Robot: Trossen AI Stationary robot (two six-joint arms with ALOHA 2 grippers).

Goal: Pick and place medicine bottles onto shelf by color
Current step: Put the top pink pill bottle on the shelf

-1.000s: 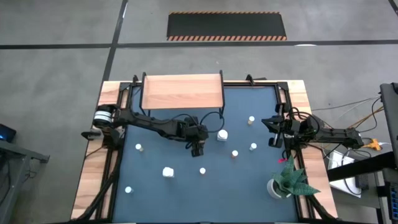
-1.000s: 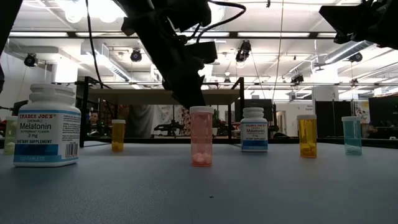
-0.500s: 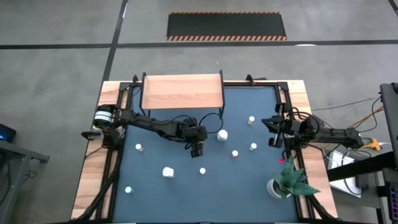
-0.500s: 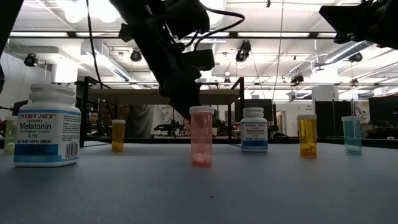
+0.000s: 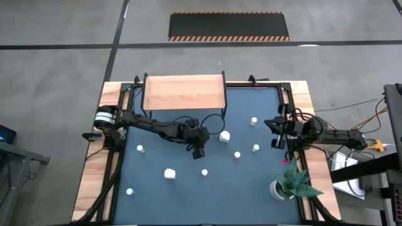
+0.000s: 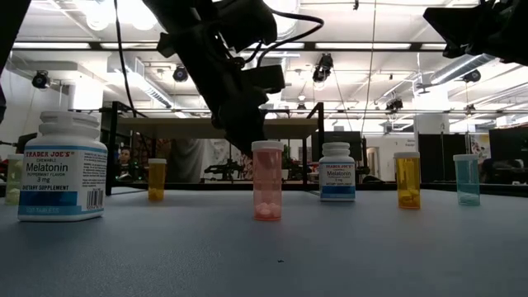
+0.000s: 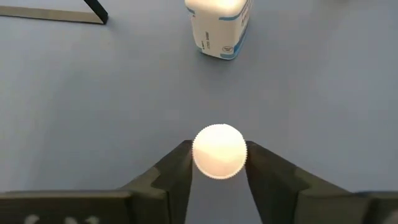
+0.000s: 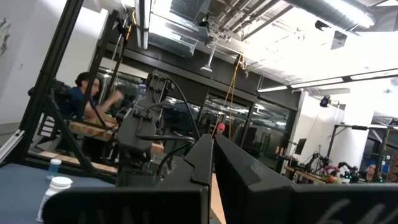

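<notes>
Near the middle of the dark counter (image 5: 157,188), our left end effector (image 7: 217,163) sits low over one small white-capped medicine bottle (image 7: 219,150). Its two fingers (image 7: 177,171) are narrowed to either side of the cap, touching or nearly touching it; we cannot be sure the grip is firm. The bottle stands upright on the mat, near side of the wooden shelf (image 5: 184,91), which spans the far edge and looks bare.

To do this step well, we judge the fingers should close evenly on the cap or neck, then lift straight up, so the light bottle does not tip or nudge the larger white bottle (image 7: 219,28) just beyond it.

Our right end effector (image 8: 212,163) waits at the right edge with fingers pressed together, holding nothing.

Seen from table height, a nearer bottle blocks the held bottle, so its body colour is hidden from us. A pinkish bottle (image 6: 266,180) stands nearer that camera. Other bottles are too small from above to tell colours.
</notes>
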